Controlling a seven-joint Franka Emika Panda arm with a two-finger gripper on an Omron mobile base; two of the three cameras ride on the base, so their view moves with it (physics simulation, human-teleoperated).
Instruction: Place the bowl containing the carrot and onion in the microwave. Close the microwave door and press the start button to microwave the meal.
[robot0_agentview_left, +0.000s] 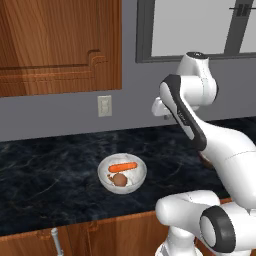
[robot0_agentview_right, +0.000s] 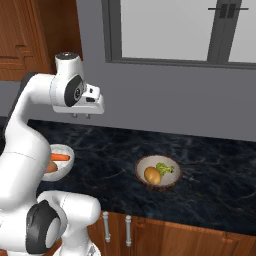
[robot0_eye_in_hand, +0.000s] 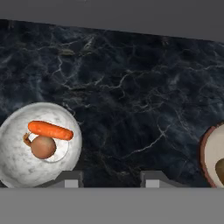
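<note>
Bowl (robot0_agentview_left: 122, 173), white-grey marbled, on black marble counter (robot0_agentview_left: 50, 170), near its front edge. Contents: carrot (robot0_agentview_left: 123, 166) lying across; onion (robot0_agentview_left: 119, 180) touching it on the near side. Gripper (robot0_agentview_right: 82, 115) high above the counter, well apart from the bowl, pointing down, jaws parted with nothing between them. Dark bowl (robot0_agentview_right: 158, 172) with yellow and green produce, further right on the counter. Wall outlet (robot0_agentview_left: 104, 105) behind.

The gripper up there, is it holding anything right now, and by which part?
Nothing is held. The gripper hangs open above the dark counter, apart from the bowl with its carrot and onion.
</note>
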